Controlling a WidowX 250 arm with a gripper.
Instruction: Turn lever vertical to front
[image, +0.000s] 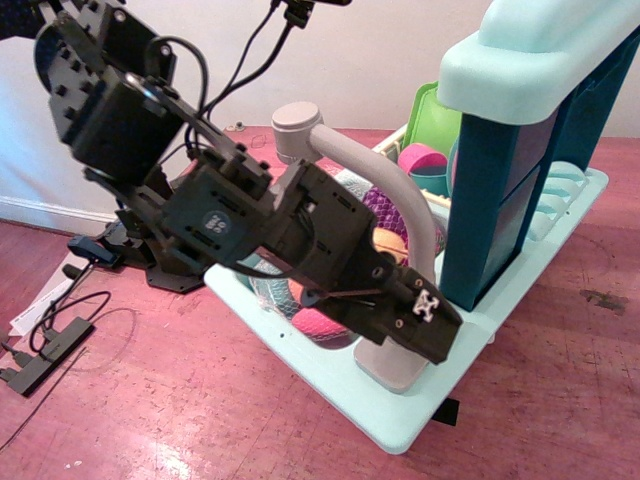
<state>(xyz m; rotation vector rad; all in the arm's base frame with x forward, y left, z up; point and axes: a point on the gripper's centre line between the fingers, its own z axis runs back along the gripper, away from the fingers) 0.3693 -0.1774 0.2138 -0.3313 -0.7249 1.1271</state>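
Observation:
The grey toy faucet (392, 190) stands at the front edge of the mint toy sink (330, 375), its curved spout ending in a round head (295, 130). My black gripper (432, 325) lies across the faucet's rounded base (388, 368) and touches or nearly touches it. The lever is hidden behind the gripper. The fingers point down and to the right. I cannot tell whether the jaws are open or shut, or whether they hold the lever.
A net bag of toy food (385, 215) lies in the basin behind the arm. A green plate (432, 115) and a pink cup (420, 158) stand at the back. Cables and a power strip (45, 350) lie on the red floor (180, 420) at the left.

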